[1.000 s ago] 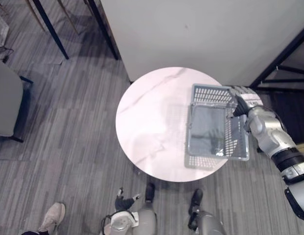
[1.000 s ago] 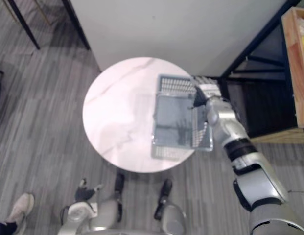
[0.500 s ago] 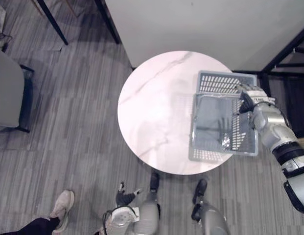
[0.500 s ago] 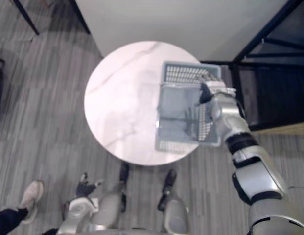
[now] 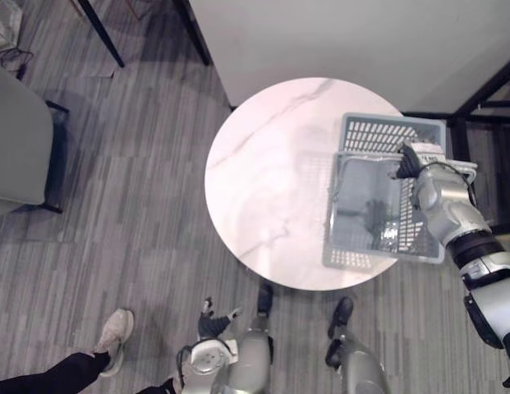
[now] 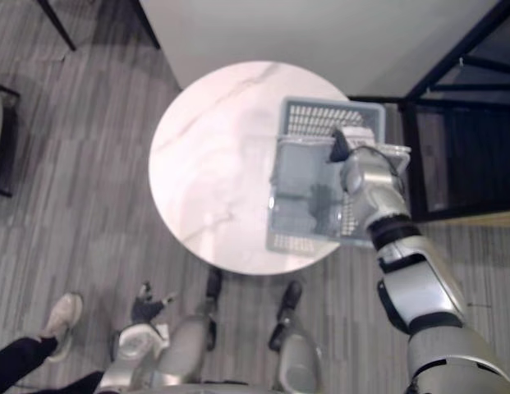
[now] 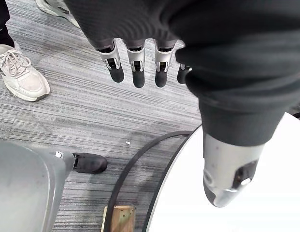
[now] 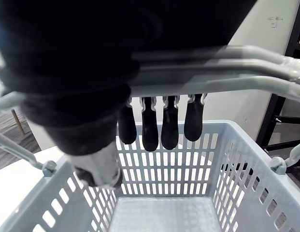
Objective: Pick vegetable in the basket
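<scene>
Right hand (image 5: 417, 160) fingers (image 8: 150, 126) closing on handles (image 8: 212, 72) of grey slotted plastic basket (image 5: 386, 131) – basket beneath them, bare inside. Left hand (image 7: 140, 24) fingers slack. Risk – it overhangs round white marble worktop (image 5: 263, 180); loosened grip tips it off.

One basket, one table, two hands: that's the tally.
Right of the frame, a single grey basket (image 5: 390, 131) on the one round white table (image 5: 271, 180). Two robot hands, the right hand (image 5: 409, 161) and the left hand (image 7: 140, 63). Lower left, two pale shoes (image 7: 19, 72) on one person.
</scene>
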Robot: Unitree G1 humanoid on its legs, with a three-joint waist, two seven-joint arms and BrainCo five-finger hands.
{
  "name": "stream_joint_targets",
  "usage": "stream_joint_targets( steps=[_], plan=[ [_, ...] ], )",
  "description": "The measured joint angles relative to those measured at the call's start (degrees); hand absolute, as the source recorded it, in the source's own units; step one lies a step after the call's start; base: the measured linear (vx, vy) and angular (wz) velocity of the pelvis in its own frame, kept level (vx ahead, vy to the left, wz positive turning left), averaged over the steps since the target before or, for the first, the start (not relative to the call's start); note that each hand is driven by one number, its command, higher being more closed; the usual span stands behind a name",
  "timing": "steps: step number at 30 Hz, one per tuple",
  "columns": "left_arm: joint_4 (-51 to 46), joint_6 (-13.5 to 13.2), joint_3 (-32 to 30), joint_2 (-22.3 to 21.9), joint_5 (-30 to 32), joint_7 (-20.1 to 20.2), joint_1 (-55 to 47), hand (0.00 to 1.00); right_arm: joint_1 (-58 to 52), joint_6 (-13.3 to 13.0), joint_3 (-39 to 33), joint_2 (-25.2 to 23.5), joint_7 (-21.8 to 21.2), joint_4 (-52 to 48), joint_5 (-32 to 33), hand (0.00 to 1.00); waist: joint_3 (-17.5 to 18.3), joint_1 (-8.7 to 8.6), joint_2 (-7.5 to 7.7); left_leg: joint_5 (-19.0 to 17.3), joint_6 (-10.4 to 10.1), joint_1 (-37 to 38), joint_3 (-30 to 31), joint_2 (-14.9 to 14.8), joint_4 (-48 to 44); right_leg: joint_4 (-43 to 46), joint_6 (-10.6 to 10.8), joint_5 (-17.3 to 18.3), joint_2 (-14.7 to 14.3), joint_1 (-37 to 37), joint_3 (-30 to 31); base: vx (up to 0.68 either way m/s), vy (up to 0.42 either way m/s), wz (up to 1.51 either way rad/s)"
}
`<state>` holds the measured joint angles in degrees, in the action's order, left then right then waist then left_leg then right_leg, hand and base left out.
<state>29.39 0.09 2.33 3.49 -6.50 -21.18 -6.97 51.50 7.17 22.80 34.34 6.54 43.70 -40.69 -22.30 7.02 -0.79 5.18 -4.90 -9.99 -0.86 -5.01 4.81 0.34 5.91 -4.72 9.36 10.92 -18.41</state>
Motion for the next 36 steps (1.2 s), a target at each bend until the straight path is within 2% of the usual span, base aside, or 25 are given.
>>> stream_joint_targets(
  steps=[13, 18, 19, 21, 23, 25, 28, 29, 32, 36],
  plan=[
    [0.03, 0.46, -0.05, -0.07, 0.27, -0.26, 0.21, 0.0, -0.18, 1.04, -2.32, -2.33, 0.5, 3.07, -2.45, 1.0, 0.01, 0.97, 0.03, 0.18, 0.14, 0.72, -0.06, 0.13, -0.43, 1.47, -0.01, 0.05, 0.4, -0.27, 0.14, 0.0, 0.001, 0.0],
    [3.02, 2.4, -0.06, 0.38, 1.78, -0.05, 0.22, 0.0, -6.84, 1.05, -2.59, -3.46, 0.26, -6.35, -3.8, 1.0, 0.13, 0.74, 0.31, 0.23, 0.18, 3.18, -1.77, -0.02, 0.45, 1.62, -0.02, 0.06, 0.18, -1.21, 1.78, 0.0, 0.012, -0.13],
    [3.91, 2.71, -0.15, 0.45, 1.99, 0.2, 0.23, 0.0, -7.43, 0.92, -2.6, -3.51, 0.2, -7.74, -3.78, 1.0, 0.16, 0.44, 0.36, 0.22, 0.18, 3.32, -1.95, -0.05, 0.46, 1.62, -0.02, 0.06, 0.15, -1.26, 1.97, 0.0, 0.012, -0.18],
    [6.27, 3.66, -0.58, 1.64, 3.39, 1.48, 1.02, 0.0, -9.97, 0.53, -2.59, -3.88, -0.87, -14.09, -3.7, 1.0, 0.29, -1.26, 0.64, 0.14, 0.08, 4.82, -2.75, -0.42, 0.53, 1.43, -0.02, 0.06, -0.31, -2.35, 2.76, 0.0, 0.002, -0.18],
    [7.63, 3.95, -1.28, 2.02, 3.82, 1.8, 1.13, 0.0, -12.07, -0.16, -2.6, -3.88, -1.23, -17.96, -3.56, 1.0, 0.74, -2.01, 1.13, -0.18, -0.18, 5.91, -3.6, -0.75, 0.56, 1.06, -0.02, 0.06, -0.46, -3.08, 3.55, 0.0, 0.003, -0.27],
    [9.34, 4.31, -2.18, 2.91, 4.66, 2.4, 1.28, 0.0, -15.92, -0.46, -2.62, -3.77, -1.75, -23.14, -2.75, 1.0, 1.86, -2.87, 2.27, -0.4, -0.5, 6.81, -4.74, -1.08, 0.55, 0.64, -0.04, 0.04, -0.94, -3.45, 4.62, 0.01, 0.007, -0.29],
    [14.31, 5.42, -3.48, 5.01, 5.59, 3.25, 1.24, 0.0, -24.94, -2.12, -2.52, -3.63, -2.25, -29.24, -0.67, 1.0, 5.74, -4.55, 4.27, -1.07, -1.18, 8.04, -6.29, -1.88, 0.55, -0.33, -0.03, 0.03, -1.86, -4.17, 5.95, 0.03, -0.004, -0.25],
    [15.07, 5.57, -3.9, 5.29, 5.64, 3.51, 1.23, 0.0, -26.07, -2.42, -2.52, -3.48, -2.33, -30.15, -0.3, 1.0, 5.85, -4.77, 4.41, -1.27, -1.2, 8.65, -6.69, -2.03, 0.55, -0.43, -0.03, 0.03, -2.04, -4.56, 6.37, 0.02, -0.003, -0.31],
    [19.89, 6.86, -5.12, 5.65, 7.04, 4.19, 0.52, 0.0, -32.26, -3.73, -2.53, -0.81, -3.09, -34.5, 0.92, 1.0, 8.19, -5.45, 4.08, -2.06, -1.47, 10.11, -8.66, -2.21, 0.55, -1.4, 0.14, -0.04, -2.46, -5.27, 8.03, 0.0, 0.012, -0.36],
    [24.86, 8.08, -5.44, 5.39, 8.25, 6.25, -0.87, 0.0, -38.96, -4.78, -2.82, 2.41, -4.54, -36.73, 1.25, 1.0, 10.49, -6.92, 2.53, -2.43, -1.58, 10.48, -9.46, -2.37, 0.55, -1.6, 0.11, -0.07, -2.68, -5.3, 8.64, 0.0, 0.009, -0.09]
  ],
)
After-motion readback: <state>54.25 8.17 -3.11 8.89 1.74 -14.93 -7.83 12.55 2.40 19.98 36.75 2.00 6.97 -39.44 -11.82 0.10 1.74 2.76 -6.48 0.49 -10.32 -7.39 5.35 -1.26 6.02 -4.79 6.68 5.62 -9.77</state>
